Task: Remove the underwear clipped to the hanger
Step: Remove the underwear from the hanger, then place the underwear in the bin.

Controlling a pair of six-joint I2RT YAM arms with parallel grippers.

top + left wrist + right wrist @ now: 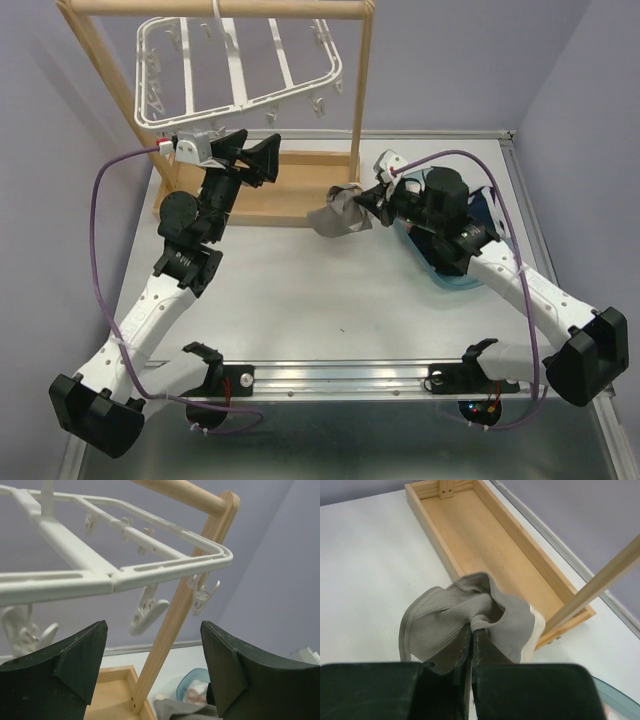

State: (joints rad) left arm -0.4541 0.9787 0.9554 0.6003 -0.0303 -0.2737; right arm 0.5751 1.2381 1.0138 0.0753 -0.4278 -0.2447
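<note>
The flat grey metal table (330, 300) sits in a corner with plain lilac walls (470, 60) around it. At the back stands a light wooden rail stand (362, 90) with a shallow wooden tray (290, 195) for a base. The white plastic drying hanger (240, 60) hangs from the top rail. The left gripper (255, 158) is up just under the near edge of the hanger, with its two black fingers wide apart and nothing between them. The right gripper (372, 200) is pressed tight on a piece of grey ribbed cloth underwear (340, 215), well up over the table, just in front of the tray and away from the hanger. The left wrist camera alone shows the little white clips (147, 610) dangling from the hanger's rim close up. It also shows something pale inside the round blue tub (192, 680). The right wrist camera alone shows the ribs of the cloth and a cream bit behind the grey.
</note>
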